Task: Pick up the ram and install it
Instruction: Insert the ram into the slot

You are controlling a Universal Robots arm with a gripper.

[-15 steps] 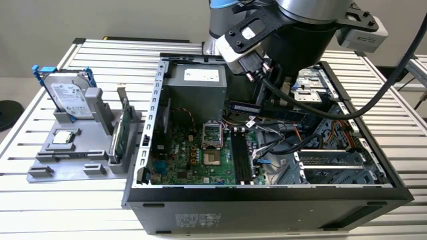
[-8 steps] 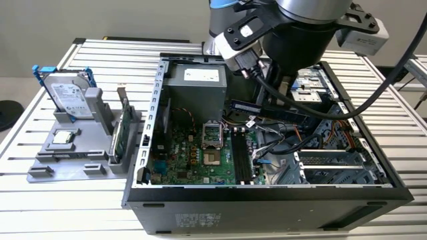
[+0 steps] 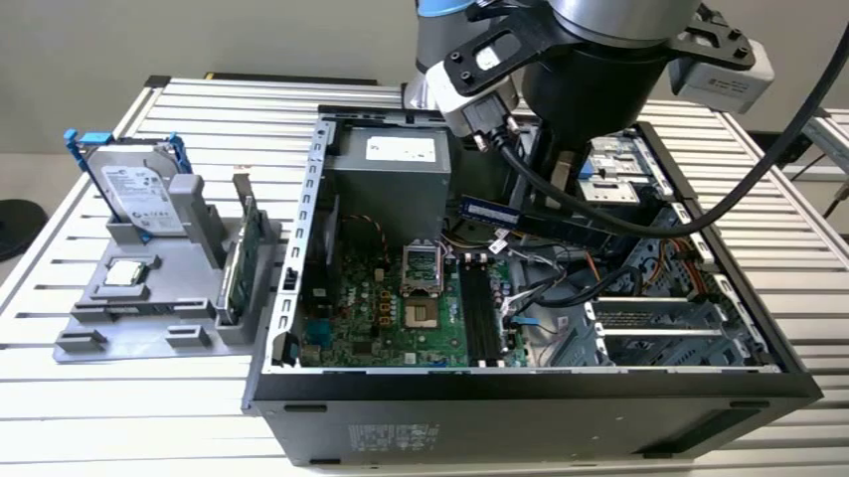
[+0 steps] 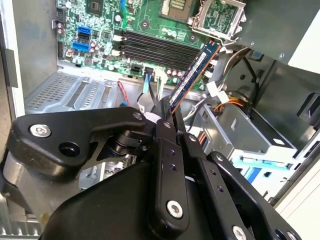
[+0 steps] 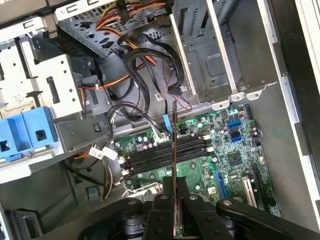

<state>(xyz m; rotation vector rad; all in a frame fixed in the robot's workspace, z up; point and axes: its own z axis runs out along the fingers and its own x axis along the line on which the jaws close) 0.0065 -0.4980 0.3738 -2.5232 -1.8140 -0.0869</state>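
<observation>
Even, diffuse overhead light; no hard shadows. Exterior view: table [image 3: 133, 397] slats bright, mild glare at lower left of frame; case [image 3: 531, 417] interior dimmer. Second wrist view: black gripper [image 4: 169, 113] shows soft sheen.

No readable print: only illegible labels on grey metal power-supply box [image 3: 388, 189], silver hard drive [image 3: 135, 191], black case front panel [image 3: 531, 432].

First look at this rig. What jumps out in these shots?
The hand grips the ram, a slim dark strip held in the air over the open computer case, not seated in the motherboard's empty memory slots. On the exterior view's left, beside the case, a gray holder carries a silver hard drive with blue rails, standing upright.
</observation>
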